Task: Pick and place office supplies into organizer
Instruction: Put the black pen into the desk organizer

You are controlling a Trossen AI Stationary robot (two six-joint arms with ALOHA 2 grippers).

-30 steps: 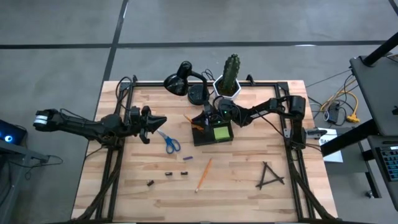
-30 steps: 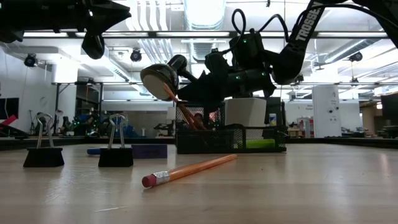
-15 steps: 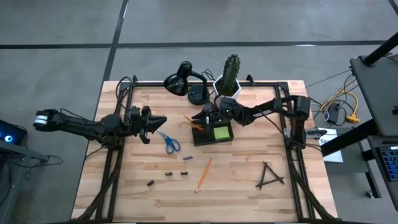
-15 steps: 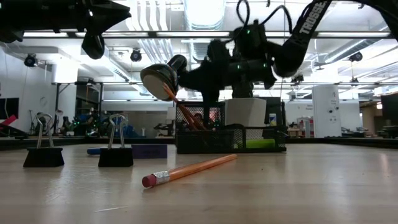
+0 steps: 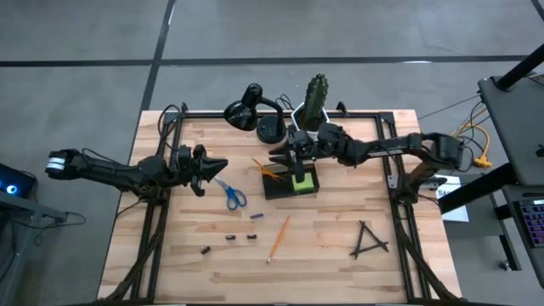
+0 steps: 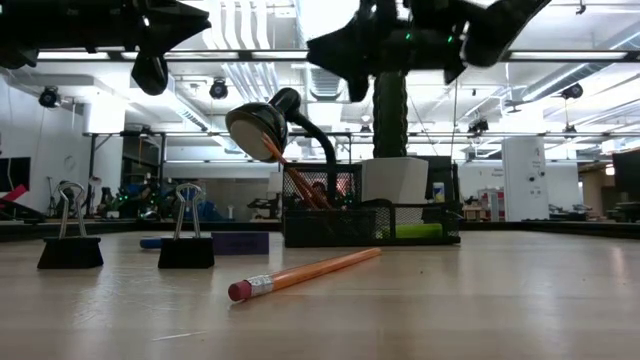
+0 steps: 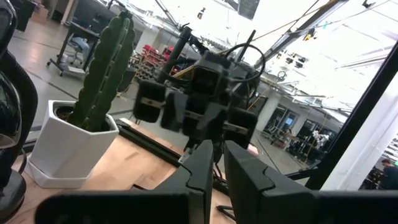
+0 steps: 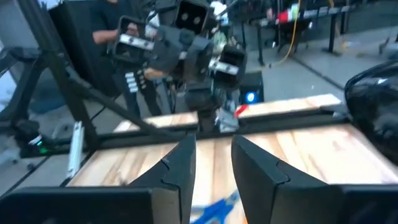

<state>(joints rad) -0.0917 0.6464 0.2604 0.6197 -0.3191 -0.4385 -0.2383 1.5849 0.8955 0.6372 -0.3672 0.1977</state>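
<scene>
Overhead, the right hand [image 5: 291, 155] hovers above the organizer [image 5: 290, 184] with fingers parted and empty, while the shut left hand [image 5: 204, 170] waits near the scissors [image 5: 231, 195]; a pencil [image 5: 278, 237] lies on the surface [image 5: 323, 246].

Two robot arms reach over one wooden tabletop [image 5: 340, 242]. On it stands one dark organizer [image 5: 290, 182] holding one lime-green sticky pad [image 5: 302, 181] and two orange pencils [image 5: 265, 167]. A third orange pencil [image 5: 279, 237] lies loose nearer the front. There is one pair of blue-handled scissors [image 5: 231, 195]. Three thin black sticks [image 5: 369, 239] lie crossed at the near right. Three tiny dark bits [image 5: 229, 240] sit near the front left, with one small blue piece [image 5: 256, 217] beside them. One black desk lamp [image 5: 252, 110] and one potted cactus [image 5: 314, 104] stand at the far edge.
</scene>
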